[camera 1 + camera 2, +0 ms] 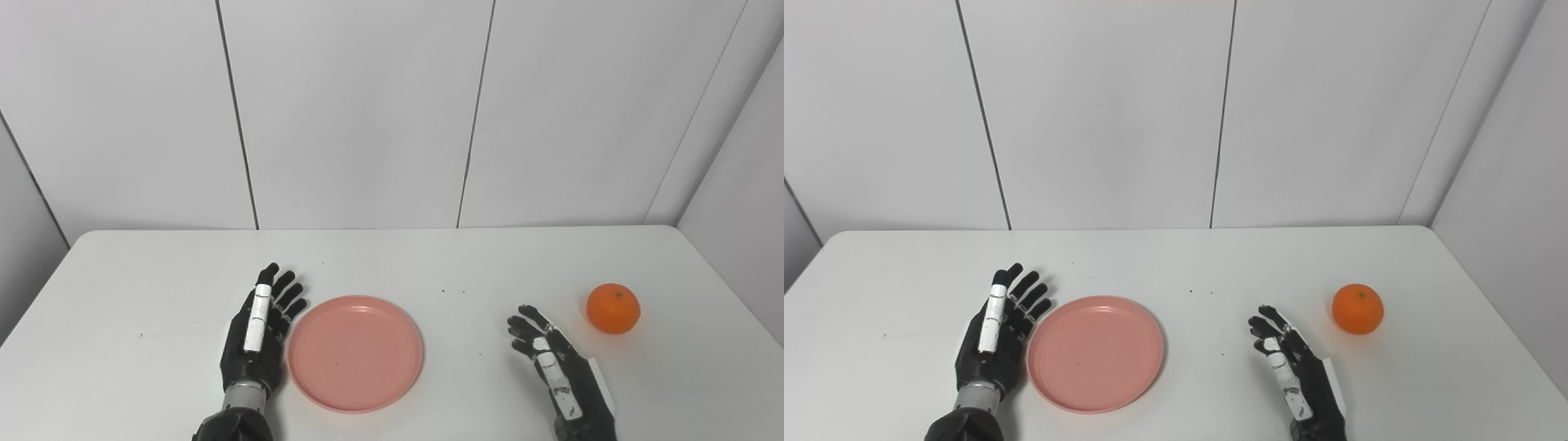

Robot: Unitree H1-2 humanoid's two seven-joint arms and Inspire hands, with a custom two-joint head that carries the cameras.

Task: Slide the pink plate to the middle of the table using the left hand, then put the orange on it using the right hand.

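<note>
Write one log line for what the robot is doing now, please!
left hand: open, beside plate | right hand: open, short of orange | plate: bare

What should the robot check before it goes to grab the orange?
1. Plate near the middle of the table: ok, roughly central.
2. Plate empty: ok.
3. Left hand off the plate: cannot tell, it sits right at the rim.
4. Right hand open and holding nothing: ok.
5. Orange free on the table, to the right of the right hand: ok.
6. Nothing between the right hand and the orange: ok.
</note>
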